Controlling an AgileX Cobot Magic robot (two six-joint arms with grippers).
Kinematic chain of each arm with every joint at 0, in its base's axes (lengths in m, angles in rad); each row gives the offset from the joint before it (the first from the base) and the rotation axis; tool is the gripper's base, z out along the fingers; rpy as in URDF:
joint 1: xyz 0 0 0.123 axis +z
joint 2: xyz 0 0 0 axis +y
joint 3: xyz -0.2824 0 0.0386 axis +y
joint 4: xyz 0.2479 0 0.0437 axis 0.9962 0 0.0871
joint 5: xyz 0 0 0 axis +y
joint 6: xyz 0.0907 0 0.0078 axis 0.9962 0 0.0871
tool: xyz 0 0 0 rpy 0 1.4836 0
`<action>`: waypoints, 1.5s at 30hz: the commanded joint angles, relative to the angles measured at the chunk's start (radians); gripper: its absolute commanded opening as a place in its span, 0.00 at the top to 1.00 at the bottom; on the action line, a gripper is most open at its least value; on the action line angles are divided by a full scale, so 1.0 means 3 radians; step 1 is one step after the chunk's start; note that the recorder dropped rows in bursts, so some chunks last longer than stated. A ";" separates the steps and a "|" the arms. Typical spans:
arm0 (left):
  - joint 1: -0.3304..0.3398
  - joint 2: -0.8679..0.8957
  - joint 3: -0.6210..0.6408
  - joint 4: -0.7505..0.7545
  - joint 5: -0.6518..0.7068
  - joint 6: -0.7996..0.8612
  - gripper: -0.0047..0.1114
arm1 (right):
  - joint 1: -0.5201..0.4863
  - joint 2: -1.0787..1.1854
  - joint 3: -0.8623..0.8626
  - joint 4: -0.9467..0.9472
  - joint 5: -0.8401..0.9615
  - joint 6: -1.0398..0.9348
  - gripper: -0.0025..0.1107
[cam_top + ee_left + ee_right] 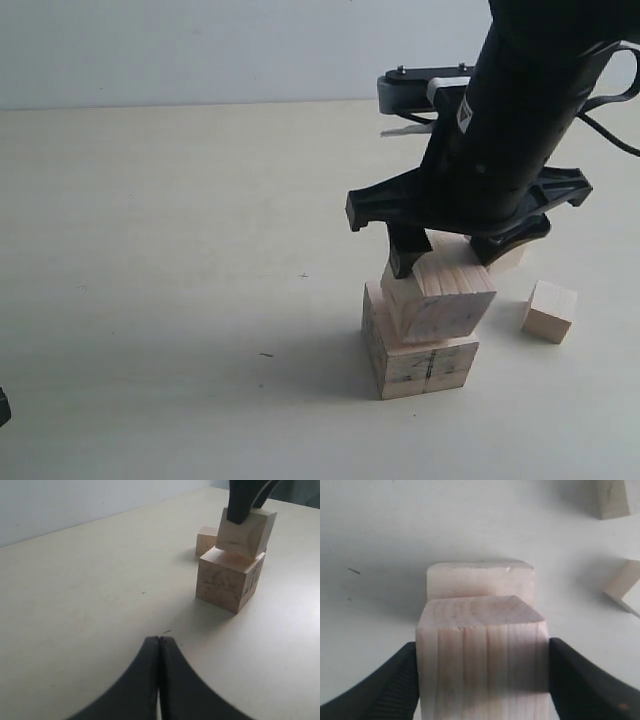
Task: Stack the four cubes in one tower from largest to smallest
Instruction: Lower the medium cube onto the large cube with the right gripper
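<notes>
one cube (440, 297) in right jaws | atop largest cube (405, 352) | dark seam

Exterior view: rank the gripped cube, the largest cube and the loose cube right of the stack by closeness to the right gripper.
1. Gripped cube, between the jaws of the right gripper.
2. Largest cube, directly beneath.
3. Loose cube, on the table, right of the stack.
</notes>
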 commanded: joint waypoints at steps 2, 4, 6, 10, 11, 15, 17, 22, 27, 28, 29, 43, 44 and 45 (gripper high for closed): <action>0.0003 -0.0022 0.0010 0.0010 -0.0020 0.0001 0.96 | 0.0008 0.0016 -0.0113 -0.0132 -0.0008 0.0025 0.79; 0.0003 -0.0022 0.0010 0.0010 -0.0020 0.0001 0.96 | 0.0008 0.0064 -0.0113 -0.0140 0.0047 0.0024 0.79; 0.0003 -0.0022 0.0010 0.0010 -0.0020 0.0001 0.96 | 0.0008 0.0116 -0.0113 -0.0140 0.0099 0.0024 0.79; 0.0003 -0.0022 0.0010 0.0010 -0.0020 0.0001 0.96 | 0.0008 0.0168 -0.0113 -0.0140 0.0112 0.0017 0.79; 0.0003 -0.0022 0.0010 0.0010 -0.0020 0.0001 0.96 | 0.0008 0.0168 -0.0113 -0.0140 0.0105 0.0017 0.79; 0.0003 -0.0022 0.0010 0.0010 -0.0020 0.0001 0.96 | 0.0008 0.0168 -0.0113 -0.0147 0.0097 0.0017 0.79; 0.0003 -0.0022 0.0010 0.0010 -0.0020 0.0001 0.96 | 0.0008 0.0168 -0.0113 -0.0147 0.0086 0.0017 0.79; 0.0003 -0.0022 0.0010 0.0010 -0.0020 0.0001 0.96 | 0.0008 0.0168 -0.0113 -0.0147 0.0054 0.0017 0.79; 0.0003 -0.0022 0.0010 0.0010 -0.0020 0.0001 0.96 | 0.0008 0.0168 -0.0113 -0.0147 0.0067 -0.0001 0.79; 0.0003 -0.0022 0.0010 0.0010 -0.0020 0.0001 0.96 | 0.0008 0.0168 -0.0126 -0.0147 0.0087 -0.0015 0.79; 0.0003 -0.0022 0.0010 0.0010 -0.0020 0.0001 0.96 | 0.0008 0.0168 -0.0149 -0.0147 0.0116 -0.0040 0.79; 0.0003 -0.0022 0.0010 0.0010 -0.0020 0.0001 0.96 | 0.0104 0.0218 -0.0308 -0.0221 0.0198 -0.0069 0.79; 0.0003 -0.0022 0.0010 0.0010 -0.0020 0.0001 0.96 | 0.0104 0.0224 -0.0315 -0.0221 0.0211 -0.0069 0.79; 0.0003 -0.0022 0.0010 0.0010 -0.0020 0.0001 0.96 | 0.0104 0.0227 -0.0315 -0.0221 0.0234 -0.0069 0.79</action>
